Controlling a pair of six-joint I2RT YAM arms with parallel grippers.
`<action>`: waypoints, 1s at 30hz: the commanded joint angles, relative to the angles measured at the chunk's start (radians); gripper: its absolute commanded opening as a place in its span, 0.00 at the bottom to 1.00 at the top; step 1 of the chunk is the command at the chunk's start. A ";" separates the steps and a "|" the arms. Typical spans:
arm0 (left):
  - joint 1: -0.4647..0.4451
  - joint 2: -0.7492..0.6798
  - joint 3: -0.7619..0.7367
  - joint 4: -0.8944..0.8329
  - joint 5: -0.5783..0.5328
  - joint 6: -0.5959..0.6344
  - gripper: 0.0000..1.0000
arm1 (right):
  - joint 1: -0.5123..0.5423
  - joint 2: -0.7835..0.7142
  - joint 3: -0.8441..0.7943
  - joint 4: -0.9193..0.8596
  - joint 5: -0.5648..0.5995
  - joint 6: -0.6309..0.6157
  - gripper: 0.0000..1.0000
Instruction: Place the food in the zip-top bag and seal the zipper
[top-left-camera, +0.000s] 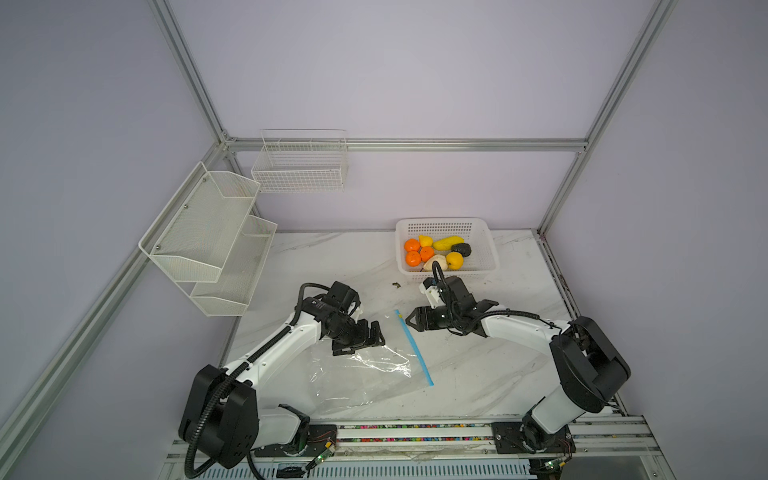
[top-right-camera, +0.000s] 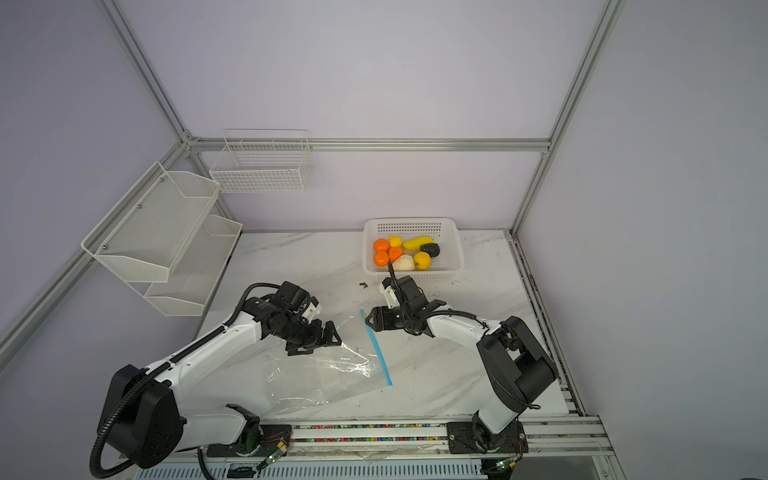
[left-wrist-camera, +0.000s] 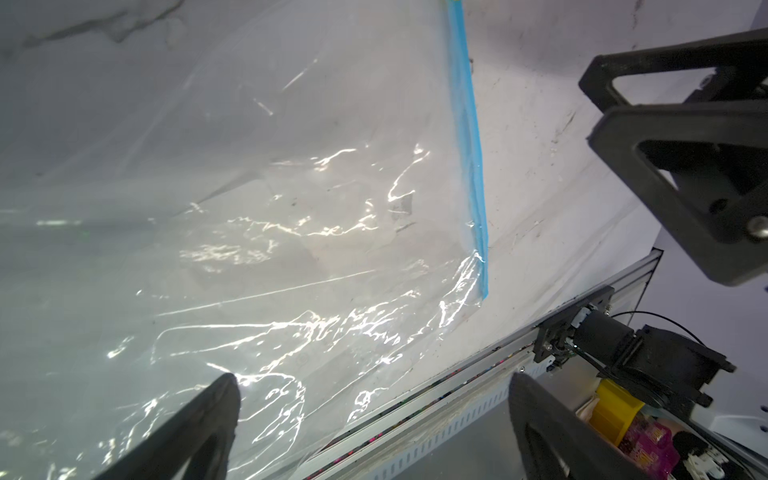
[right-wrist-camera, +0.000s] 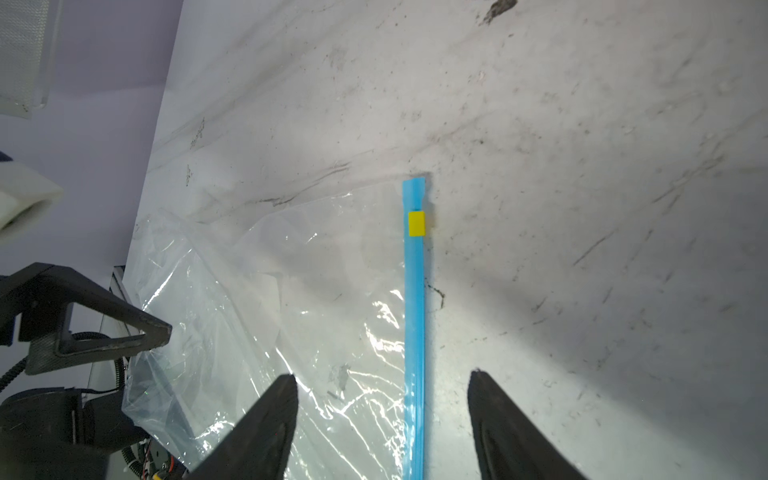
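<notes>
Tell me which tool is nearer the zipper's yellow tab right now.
Right. The right tool sits just beside the yellow tab, its jaws open astride the zipper. The left tool hangs farther off, over the clear zip-top bag.

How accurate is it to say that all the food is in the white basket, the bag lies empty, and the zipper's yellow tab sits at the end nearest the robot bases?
One detail is wrong: both top views show the yellow tab at the far end of the zipper, toward the white basket. The food is all in that basket, and the bag lies empty.
</notes>
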 joint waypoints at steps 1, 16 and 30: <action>0.007 -0.127 -0.005 -0.075 -0.152 -0.062 1.00 | 0.011 -0.014 -0.006 -0.022 -0.017 -0.006 0.67; 0.110 -0.094 -0.064 -0.171 -0.717 -0.330 0.88 | 0.025 0.062 0.097 -0.086 0.129 -0.095 0.66; 0.176 -0.061 -0.192 0.047 -0.606 -0.308 0.48 | 0.025 0.118 0.115 -0.069 0.111 -0.070 0.65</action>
